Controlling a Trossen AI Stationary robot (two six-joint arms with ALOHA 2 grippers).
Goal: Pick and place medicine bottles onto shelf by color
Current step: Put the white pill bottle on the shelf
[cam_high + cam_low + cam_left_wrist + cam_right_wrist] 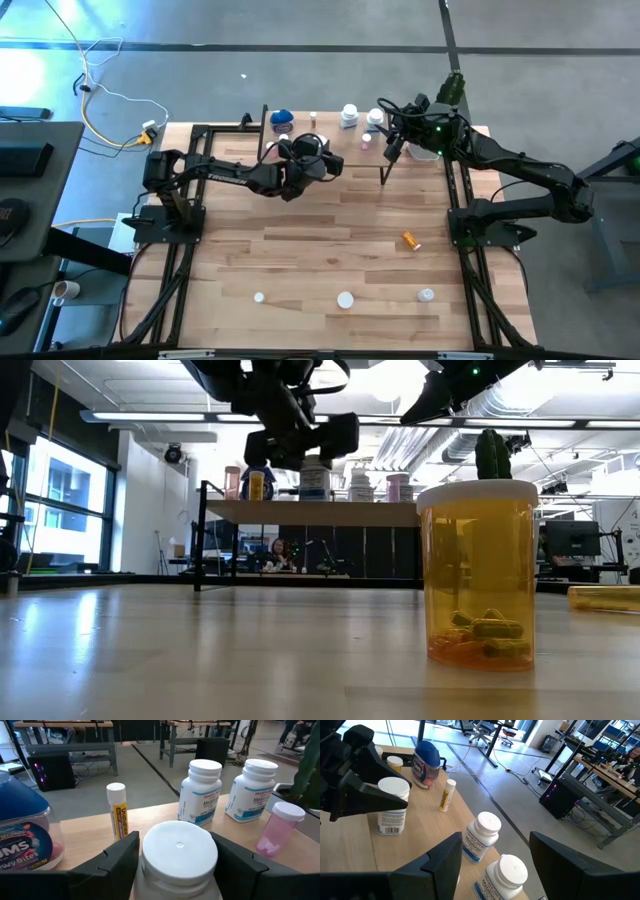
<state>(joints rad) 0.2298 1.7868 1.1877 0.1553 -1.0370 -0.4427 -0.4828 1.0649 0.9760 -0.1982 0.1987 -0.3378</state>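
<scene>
While the left tool (177, 865) straddles a white bottle (179, 857) standing on the shelf (90, 837), fingers apart beside its cap | right tool (492, 865) open, empty, above the shelf | orange bottle (479, 574) well off the shelf, on the worktop (200, 660)

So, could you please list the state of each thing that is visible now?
White bottle: upright on the shelf, capped.
Left gripper: around that bottle's cap.
Right gripper: open, empty, over the shelf.
Orange bottle: upright on the table, capped.
Second orange bottle: lying on the table.
Blue-lidded jar: on the shelf, lid on.
</scene>
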